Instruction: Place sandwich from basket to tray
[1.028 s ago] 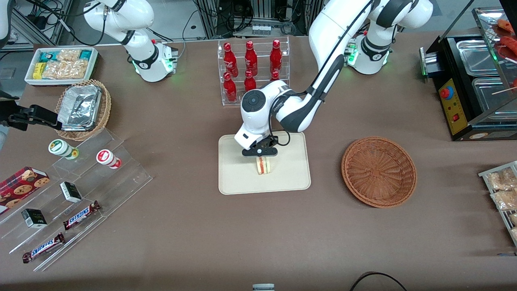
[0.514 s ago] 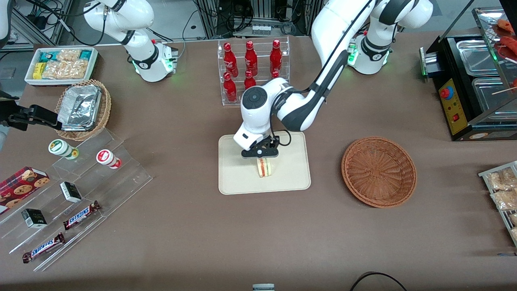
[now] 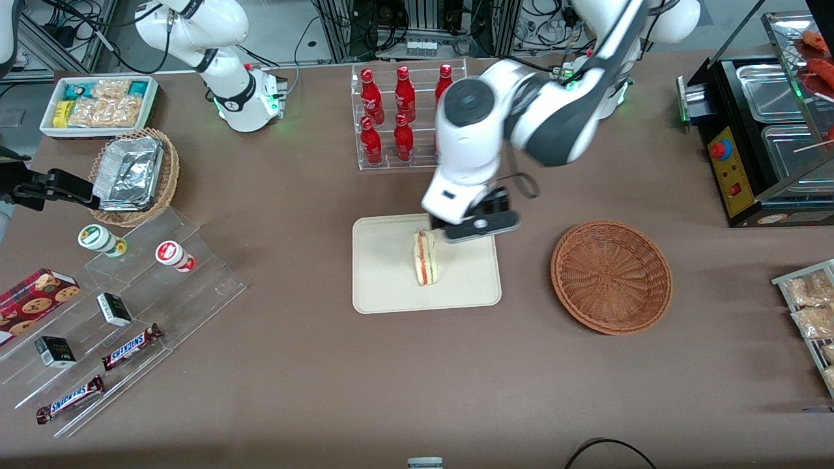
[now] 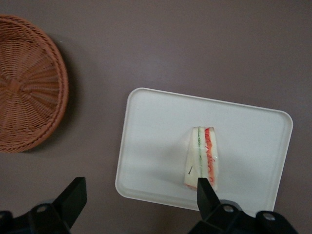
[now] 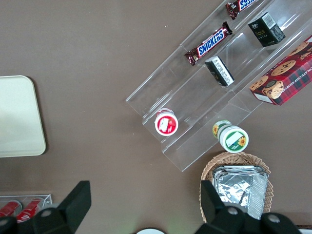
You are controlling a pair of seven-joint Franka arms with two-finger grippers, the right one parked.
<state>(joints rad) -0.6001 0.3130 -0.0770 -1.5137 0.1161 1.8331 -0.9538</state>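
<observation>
Brown cloth covers my whole table. Working across the front view, I see the flat rectangular cream-beige plastic tray near the middle. On it stands the small triangular white-bread sandwich, its red-orange and pale green filling layers facing up, free of any grip. Just beside it, raised above the tray's edge nearest the bottle rack, hangs my left arm's black two-finger gripper. From the wrist camera I see its fingers spread wide with nothing between them, the sandwich resting on the tray below. Next comes the round shallow reddish-brown woven wicker basket, lying apart from the tray toward the working arm's end.
</observation>
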